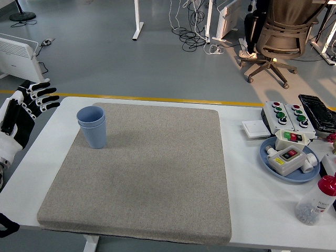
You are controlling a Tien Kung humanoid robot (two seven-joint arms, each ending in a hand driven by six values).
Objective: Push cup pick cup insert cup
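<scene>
Two blue cups (92, 126) stand nested, one inside the other, upright on the grey mat (142, 173) near its far left corner. The mat covers most of the white tabletop (247, 173).

The left hand (23, 107) is at the left edge of the view, beside the tabletop's far left corner and apart from the cups. Its fingers (44, 97) are spread and released, pointing to the right toward the cups, and they hold nothing. The right hand is not seen.

On the right side of the tabletop lies a blue plate (275, 170) with two small switch boxes on it: one (292, 137) with a green and a red button, one (284, 158) with a red button. Behind the plate there is a grey button box (286, 115) with red and green buttons, and just left of it a flat white switch (254, 129). A black tray (318, 111) lies at the far right edge. At the near right corner stands a clear bottle (316, 202) with a red cap.

Beyond the tabletop, on the grey floor, there is a yellow line (157, 99), an office chair (281, 37) and a white heater (18, 52).
</scene>
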